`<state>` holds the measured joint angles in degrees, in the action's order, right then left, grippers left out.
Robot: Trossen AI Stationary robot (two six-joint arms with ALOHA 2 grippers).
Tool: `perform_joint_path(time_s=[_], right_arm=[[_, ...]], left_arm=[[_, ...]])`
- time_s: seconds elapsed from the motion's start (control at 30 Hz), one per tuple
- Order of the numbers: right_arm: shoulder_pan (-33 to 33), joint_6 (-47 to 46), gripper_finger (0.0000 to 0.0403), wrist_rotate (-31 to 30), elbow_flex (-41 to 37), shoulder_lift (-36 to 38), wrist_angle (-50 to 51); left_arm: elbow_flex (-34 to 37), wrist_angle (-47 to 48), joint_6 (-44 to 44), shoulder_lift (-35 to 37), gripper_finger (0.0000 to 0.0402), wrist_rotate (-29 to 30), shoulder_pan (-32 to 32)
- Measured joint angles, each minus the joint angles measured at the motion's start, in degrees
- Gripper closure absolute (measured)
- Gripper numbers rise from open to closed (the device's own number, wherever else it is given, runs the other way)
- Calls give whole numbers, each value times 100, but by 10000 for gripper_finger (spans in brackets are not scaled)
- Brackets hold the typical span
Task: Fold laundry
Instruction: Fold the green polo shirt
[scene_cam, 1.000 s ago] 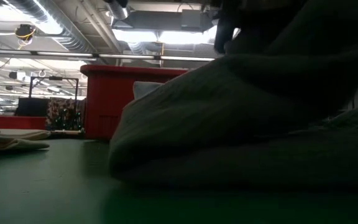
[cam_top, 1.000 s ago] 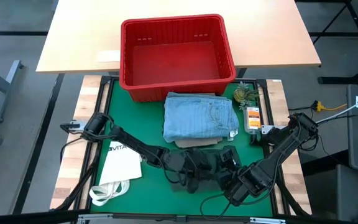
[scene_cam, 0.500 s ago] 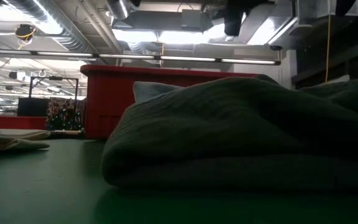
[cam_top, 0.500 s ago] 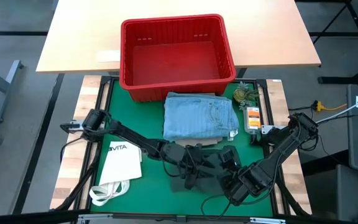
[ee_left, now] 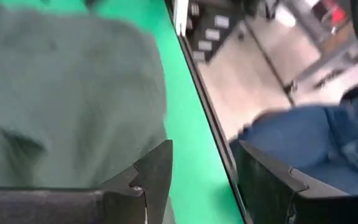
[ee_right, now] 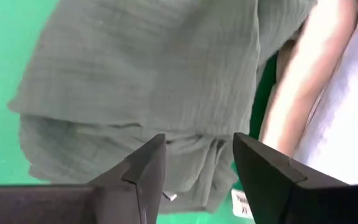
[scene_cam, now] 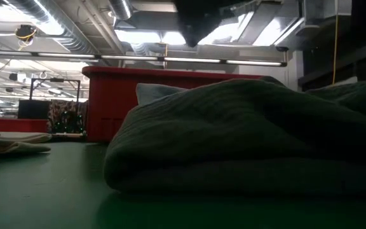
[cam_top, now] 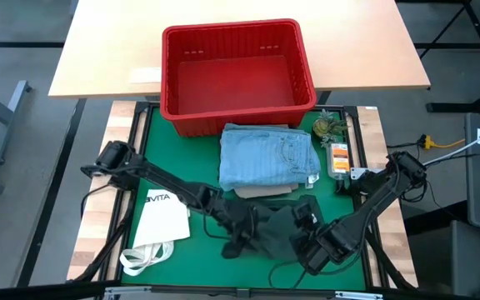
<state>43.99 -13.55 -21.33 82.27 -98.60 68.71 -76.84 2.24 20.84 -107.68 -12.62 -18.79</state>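
Since a second ago, we see the left arm drawn back toward the table's left side in the high view, its shoulder joint farther left. In the low view the green-grey cloth [scene_cam: 246,140], bulging high a second ago, lies lower and flat in a folded wad, as it did half a second ago; the dark gripper part overhead now sits more to the left.

The left gripper [cam_top: 238,236] hovers at the left edge of the green-grey cloth [cam_top: 277,233], which lies on the green mat [cam_top: 152,137] near the table's front edge. Its wrist view shows its jaws spread with nothing between them, the cloth [ee_left: 67,99] just beyond one finger and the mat [ee_left: 191,155] in the gap. The right gripper [cam_top: 305,223] is over the same cloth; its jaws also stand apart and empty, the cloth [ee_right: 154,81] right ahead of them.

Behind the cloth lies the folded blue piece [cam_top: 269,156], stacked on a beige piece [cam_top: 261,192] whose edge peeks out at the front. The red basket [cam_top: 238,112] stands behind them.

The white bag [cam_top: 163,221] lies left of the cloth, well apart from it; we read "VITA" on it in black, the start hidden by the arm. A small label shows in the right wrist view, unreadable.
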Motion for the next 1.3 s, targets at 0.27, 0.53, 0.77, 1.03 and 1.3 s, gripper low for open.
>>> perform_joint_path(time_s=[0.27, 0.53, 0.77, 1.03, 1.3], right_arm=[[-433, -297, 217, 206, -211, 269, 474], [-625, -765, 217, 844, -1296, 1276, -252], [-614, -2086, 217, 465, -2567, 2096, -2344], [-625, -2530, 217, 438, -3116, 1949, -3103], [-625, -2681, 217, 177, -3137, 1913, -3135]], left_arm=[[4, 708, -2, -4, 233, 905, -457], [4, 750, -81, -4, 233, 1481, -830], [4, 778, -206, -4, 233, 2248, -1063], [3, 782, -197, -177, 233, 2522, -1212], [2, 663, -190, -522, 233, 2680, -1285]])
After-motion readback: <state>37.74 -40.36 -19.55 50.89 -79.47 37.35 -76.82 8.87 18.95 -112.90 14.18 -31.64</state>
